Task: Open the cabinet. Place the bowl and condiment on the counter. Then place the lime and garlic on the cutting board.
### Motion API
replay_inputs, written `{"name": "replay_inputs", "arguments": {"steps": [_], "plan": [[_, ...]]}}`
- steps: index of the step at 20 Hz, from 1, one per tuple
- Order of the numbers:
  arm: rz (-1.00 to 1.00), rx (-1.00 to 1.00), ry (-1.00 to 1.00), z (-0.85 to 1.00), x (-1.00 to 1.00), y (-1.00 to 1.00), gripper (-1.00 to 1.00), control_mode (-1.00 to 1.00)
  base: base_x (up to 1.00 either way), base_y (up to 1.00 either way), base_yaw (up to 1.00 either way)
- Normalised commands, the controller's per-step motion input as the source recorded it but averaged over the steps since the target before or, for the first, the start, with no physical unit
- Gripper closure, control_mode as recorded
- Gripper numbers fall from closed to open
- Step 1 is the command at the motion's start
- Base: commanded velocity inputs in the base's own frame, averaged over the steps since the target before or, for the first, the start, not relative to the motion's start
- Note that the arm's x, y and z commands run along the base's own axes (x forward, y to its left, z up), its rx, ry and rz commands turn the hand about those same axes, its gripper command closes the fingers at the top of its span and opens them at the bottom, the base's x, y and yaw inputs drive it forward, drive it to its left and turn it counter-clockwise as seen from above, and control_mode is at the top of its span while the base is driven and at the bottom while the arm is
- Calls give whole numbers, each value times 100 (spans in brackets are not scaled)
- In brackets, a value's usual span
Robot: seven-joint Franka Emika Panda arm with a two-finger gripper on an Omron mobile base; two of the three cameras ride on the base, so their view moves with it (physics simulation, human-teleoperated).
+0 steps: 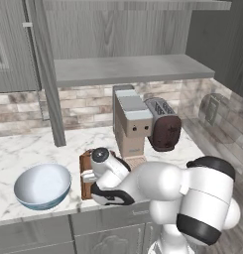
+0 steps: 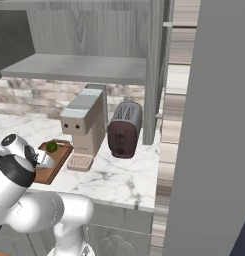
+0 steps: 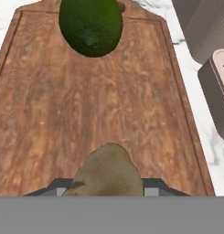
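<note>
My jaws grip the garlic (image 3: 109,171) low over the cutting board (image 3: 63,114), lime (image 3: 90,25) already there. I should lower gently, then release clear of it.

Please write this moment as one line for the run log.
phase: garlic placement | gripper: closed on garlic above cutting board | lime: on board | bowl: on counter

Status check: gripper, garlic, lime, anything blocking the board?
Gripper closed on garlic, over cutting board. Lime already on board. Nothing blocking.
</note>
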Motion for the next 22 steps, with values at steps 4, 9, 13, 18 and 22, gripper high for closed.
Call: {"name": "replay_inputs", "arguments": {"steps": [4, 9, 13, 18, 22], "plan": [[0, 0, 0, -5, 1, 0, 100, -100, 0, 0, 0], [0, 0, 0, -3, 0, 0, 100, -100, 0, 0, 0], [0, 0, 0, -3, 0, 0, 100, -100, 0, 0, 0], [0, 0, 0, 1, 0, 0, -100, -100, 0, 0, 0], [0, 0, 0, 33, -1, 5, -100, -100, 0, 0, 0]]}}
